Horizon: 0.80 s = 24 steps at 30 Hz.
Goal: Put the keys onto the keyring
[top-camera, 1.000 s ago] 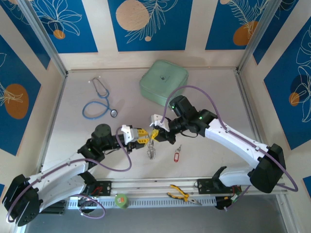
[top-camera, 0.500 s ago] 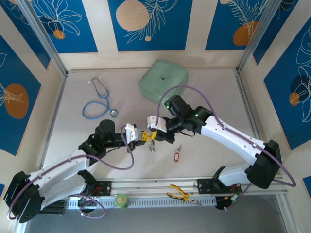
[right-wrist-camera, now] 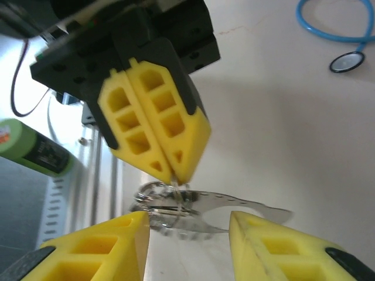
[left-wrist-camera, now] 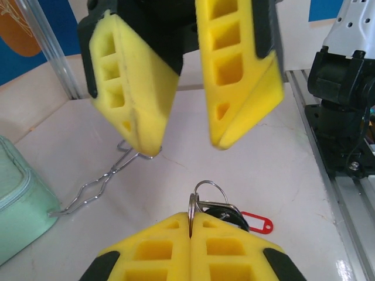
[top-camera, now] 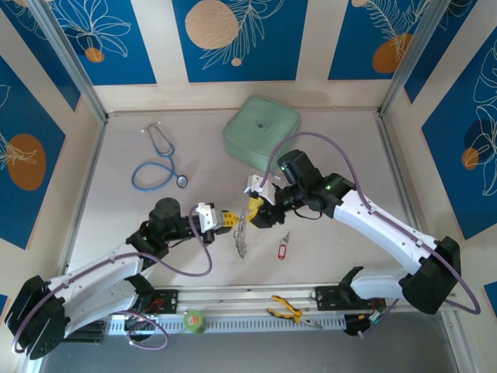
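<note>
The left tool (left-wrist-camera: 190, 225) has its yellow fingers pressed together, clamped on the small split ring that carries the dark-headed keys (left-wrist-camera: 225, 212). The bunch dangles just past its tips. The right tool (left-wrist-camera: 186, 145) faces it tip to tip and very near. Its fingers are apart with nothing between them, and in its own wrist view they sit on either side of the held ring without touching it.

Beyond one right fingertip, a pair of thin silvery metal tongs lies on the bench (left-wrist-camera: 281, 175) by the green case (left-wrist-camera: 17, 199).

The red-tagged key (left-wrist-camera: 258, 224) lies flat on the bench beyond the bunch, apart from both tools. A blue stethoscope (top-camera: 159, 165) lies well apart at the far left. Yellow-handled pliers (top-camera: 289, 311) and a green roll (top-camera: 193, 319) rest at the near edge by the arm bases. Nothing stands between the two tools.
</note>
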Each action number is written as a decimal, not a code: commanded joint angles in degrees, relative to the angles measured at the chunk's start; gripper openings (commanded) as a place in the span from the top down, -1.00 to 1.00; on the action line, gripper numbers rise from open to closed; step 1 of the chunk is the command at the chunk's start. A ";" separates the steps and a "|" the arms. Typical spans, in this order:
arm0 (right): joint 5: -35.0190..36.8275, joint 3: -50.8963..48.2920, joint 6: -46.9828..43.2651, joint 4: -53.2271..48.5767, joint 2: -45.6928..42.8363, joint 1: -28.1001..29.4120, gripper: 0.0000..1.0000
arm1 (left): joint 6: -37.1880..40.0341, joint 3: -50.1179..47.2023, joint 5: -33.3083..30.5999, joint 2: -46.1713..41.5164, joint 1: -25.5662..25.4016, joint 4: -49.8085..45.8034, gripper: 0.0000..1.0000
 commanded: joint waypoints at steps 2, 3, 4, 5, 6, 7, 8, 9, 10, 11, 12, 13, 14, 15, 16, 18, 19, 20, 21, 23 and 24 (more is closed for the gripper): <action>-5.58 -1.92 8.49 1.51 -2.09 -0.12 0.18 | -0.04 -0.45 -1.27 0.16 0.02 7.12 1.00; -5.14 -2.05 9.90 2.06 -2.07 -0.17 0.17 | -0.06 -0.38 -1.31 0.28 0.08 7.08 1.00; -3.67 -1.86 11.56 2.21 -1.65 -0.20 0.16 | -0.12 -0.37 -1.24 0.26 0.05 6.92 1.00; -1.63 -1.05 13.70 1.75 -0.85 -0.40 0.16 | -0.27 -0.41 -1.31 0.24 0.02 6.81 1.00; -1.03 0.05 15.37 0.55 0.21 -0.72 0.18 | -0.28 -0.44 -1.38 0.13 0.01 6.81 1.00; -1.65 1.51 17.14 -0.90 1.44 -1.14 0.20 | -0.28 -0.51 -1.62 0.06 0.01 6.79 1.00; -1.79 2.81 19.36 -2.14 2.50 -1.38 0.21 | -0.32 -0.49 -1.85 -0.04 0.01 6.62 1.00; -1.95 4.00 21.21 -3.21 3.27 -1.49 0.21 | -0.44 -0.53 -2.03 -0.13 0.03 6.43 1.00; -2.23 4.95 22.97 -4.32 3.99 -1.57 0.21 | -0.50 -0.52 -2.32 -0.28 -0.07 6.30 1.00; -2.37 5.64 24.57 -5.20 4.46 -1.61 0.21 | -0.61 -0.33 -2.72 -0.23 -0.01 5.84 1.00; -2.48 6.08 25.51 -5.92 4.83 -1.68 0.21 | -0.72 -0.21 -2.94 -0.16 0.01 5.60 1.00; -3.20 6.28 26.08 -6.47 5.17 -1.62 0.21 | -0.95 -0.24 -3.13 -0.08 0.01 5.71 1.00; -3.89 6.16 26.32 -6.51 5.26 -1.58 0.21 | -1.07 -0.26 -3.26 0.00 -0.05 5.97 1.00; -4.41 5.89 26.49 -6.39 5.27 -1.54 0.22 | -1.29 -0.31 -3.28 0.16 -0.06 6.32 1.00; -4.85 5.51 26.58 -6.05 5.18 -1.54 0.24 | -1.47 -0.30 -3.44 0.25 0.01 6.44 1.00; -4.85 4.87 26.81 -5.29 4.91 -1.44 0.29 | -1.85 -0.16 -3.61 0.54 0.01 6.36 1.00; -4.51 4.65 26.71 -5.11 4.91 -1.51 0.31 | -2.02 -0.09 -3.49 0.66 0.01 6.36 1.00; -3.95 4.47 26.74 -5.00 4.96 -1.39 0.32 | -2.07 -0.05 -3.42 0.74 0.01 6.36 1.00; -3.59 4.46 26.71 -5.01 5.13 -1.48 0.33 | -2.09 -0.02 -3.30 0.75 -0.01 6.40 1.00; -3.12 4.91 26.60 -5.17 5.83 -1.31 0.35 | -2.08 0.00 -3.22 0.79 0.00 6.42 1.00; -2.88 5.13 26.71 -5.40 6.19 -1.40 0.36 | -2.16 0.08 -3.22 0.79 0.03 6.43 1.00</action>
